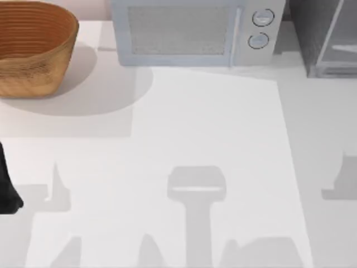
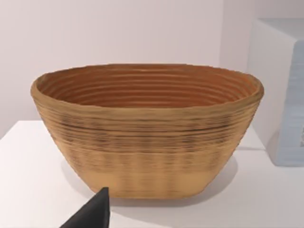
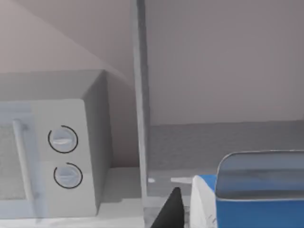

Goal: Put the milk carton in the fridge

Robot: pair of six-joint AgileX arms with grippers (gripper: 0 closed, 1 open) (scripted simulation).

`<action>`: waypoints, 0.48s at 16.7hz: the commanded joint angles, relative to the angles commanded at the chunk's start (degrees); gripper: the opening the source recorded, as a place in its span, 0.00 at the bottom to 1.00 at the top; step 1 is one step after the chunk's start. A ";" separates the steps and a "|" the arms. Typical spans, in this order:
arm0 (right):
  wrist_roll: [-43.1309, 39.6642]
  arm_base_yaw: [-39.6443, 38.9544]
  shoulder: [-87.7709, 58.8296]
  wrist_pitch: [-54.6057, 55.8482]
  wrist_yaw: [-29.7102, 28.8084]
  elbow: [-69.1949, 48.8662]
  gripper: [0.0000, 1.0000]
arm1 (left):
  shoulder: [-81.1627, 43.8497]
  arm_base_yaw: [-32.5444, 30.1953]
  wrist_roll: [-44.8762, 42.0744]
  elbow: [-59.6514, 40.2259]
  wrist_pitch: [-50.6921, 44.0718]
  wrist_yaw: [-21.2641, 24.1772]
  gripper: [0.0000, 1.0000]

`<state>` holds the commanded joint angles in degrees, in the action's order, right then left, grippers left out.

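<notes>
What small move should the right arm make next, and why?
Probably ease the carton forward into the fridge: the right gripper is at its mouth with the carton beside it, and the inside lies open ahead. The left arm is parked at the table's left edge.

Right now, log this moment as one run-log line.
left gripper: by basket | right gripper: beside milk carton, facing fridge | microwave: shut
</notes>
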<state>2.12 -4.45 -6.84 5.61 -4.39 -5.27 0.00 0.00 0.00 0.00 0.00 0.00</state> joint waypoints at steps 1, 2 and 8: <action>-0.59 1.64 2.55 -2.07 1.60 1.88 0.00 | 0.00 0.00 0.00 0.00 0.00 0.00 1.00; -1.18 2.96 4.51 -3.68 2.93 3.42 0.00 | 0.00 0.00 0.00 0.00 0.00 0.00 1.00; -2.12 4.45 6.84 -5.61 4.39 5.27 0.00 | 0.00 0.00 0.00 0.00 0.00 0.00 1.00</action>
<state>0.00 0.00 0.00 0.00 0.00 0.00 0.00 0.00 0.00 0.00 0.00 0.00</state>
